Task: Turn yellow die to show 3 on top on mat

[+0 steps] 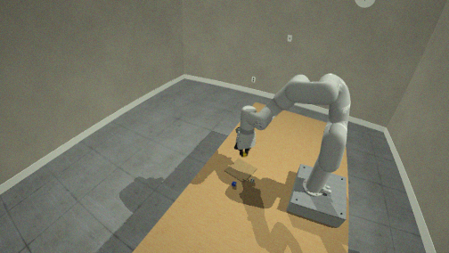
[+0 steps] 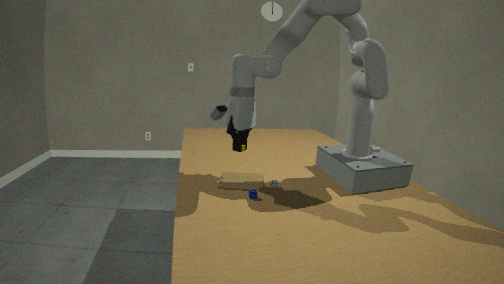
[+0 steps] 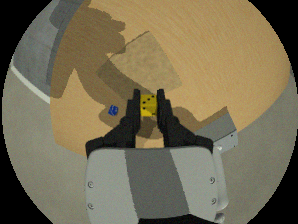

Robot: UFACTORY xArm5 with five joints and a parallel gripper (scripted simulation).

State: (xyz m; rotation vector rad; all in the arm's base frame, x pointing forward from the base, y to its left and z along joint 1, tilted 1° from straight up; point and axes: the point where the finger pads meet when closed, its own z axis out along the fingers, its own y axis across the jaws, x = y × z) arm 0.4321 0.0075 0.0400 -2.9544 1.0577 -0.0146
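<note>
Gripper (image 3: 148,111) clamps yellow die (image 3: 149,106) aloft, mat (image 3: 148,63) at 12 o'clock: mid-reorient; next, lower onto mat, release.

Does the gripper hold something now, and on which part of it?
Yes. The gripper holds the yellow die, clamped by two opposite side faces between the fingertips, in the air above the table.

three dice (image 3: 149,106), one mat (image 3: 148,63)

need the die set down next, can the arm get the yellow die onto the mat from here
Probably yes: the hand grips the yellow die in the air above the mat, whose top looks bare; the blue die lies beside it.
</note>
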